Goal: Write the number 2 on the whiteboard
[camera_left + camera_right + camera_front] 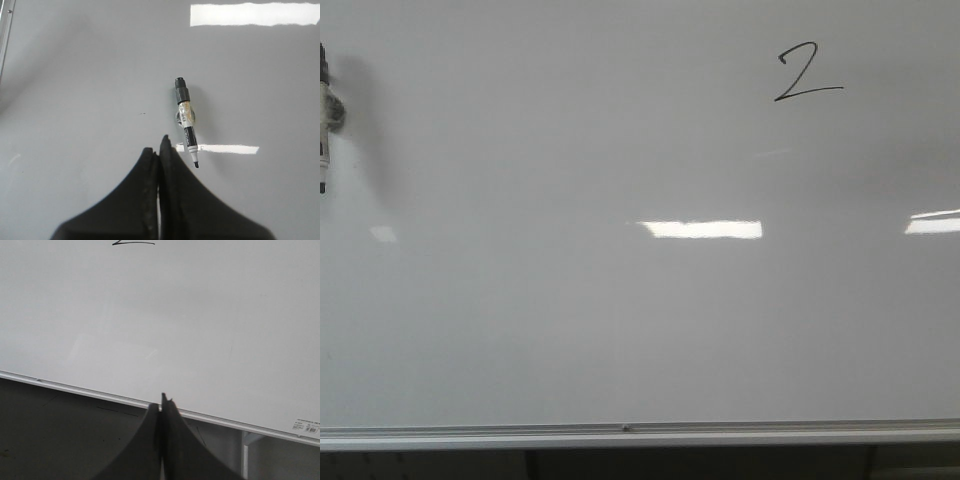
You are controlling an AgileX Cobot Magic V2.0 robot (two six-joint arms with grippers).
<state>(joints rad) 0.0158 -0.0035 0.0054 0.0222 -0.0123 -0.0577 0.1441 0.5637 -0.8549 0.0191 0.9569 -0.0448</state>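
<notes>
A thin black handwritten number 2 stands at the upper right of the large glossy whiteboard. Only its base stroke shows in the right wrist view. A black-and-white marker lies on the board, tip uncapped, and also shows at the far left edge of the front view. My left gripper is shut and empty, just short of the marker's tip. My right gripper is shut and empty, over the board's silver lower rim.
Bright light reflections lie across the board. The silver metal rim runs along the board's lower edge, with dark space below it. A small label sits near a board corner.
</notes>
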